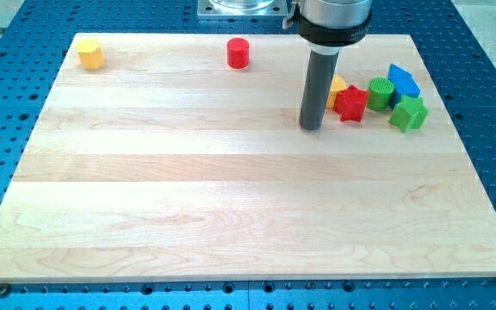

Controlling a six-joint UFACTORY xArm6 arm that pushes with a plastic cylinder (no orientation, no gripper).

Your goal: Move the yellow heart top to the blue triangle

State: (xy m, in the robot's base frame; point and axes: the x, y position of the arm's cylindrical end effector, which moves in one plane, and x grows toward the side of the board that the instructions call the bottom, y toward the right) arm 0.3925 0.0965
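Camera view. My tip (311, 127) rests on the wooden board (231, 198), right of centre and toward the top edge. It is a bare rod with nothing to open or close, and it holds nothing.

The yellow heart (337, 85) is just to the right of the rod and partly hidden behind it, so I cannot tell whether rod and heart touch. The shape is only half visible; I take it for the heart from the task.

The blue triangle (403, 81) lies near the board's right edge, in the top-right area, at the far side of the cluster.

Obstacles: the red star (350, 103) sits against the heart's lower right. The green cylinder (380, 92) stands between the heart and the triangle. The green star (409, 113) sits just below the triangle.

Risks, as judged:
- A straight push to the right would likely drive the heart into the star and the cylinder. The whole cluster could then shift and carry the triangle toward the right edge.
- The tip sits lower than the heart, so a push from here may catch the star first.
- The space above the triangle is narrow, so an overshoot could send the heart off the top edge.

Away from the action: the yellow hexagon (90, 53) in the top-left corner and the red cylinder (238, 52) near the top edge, both well apart.
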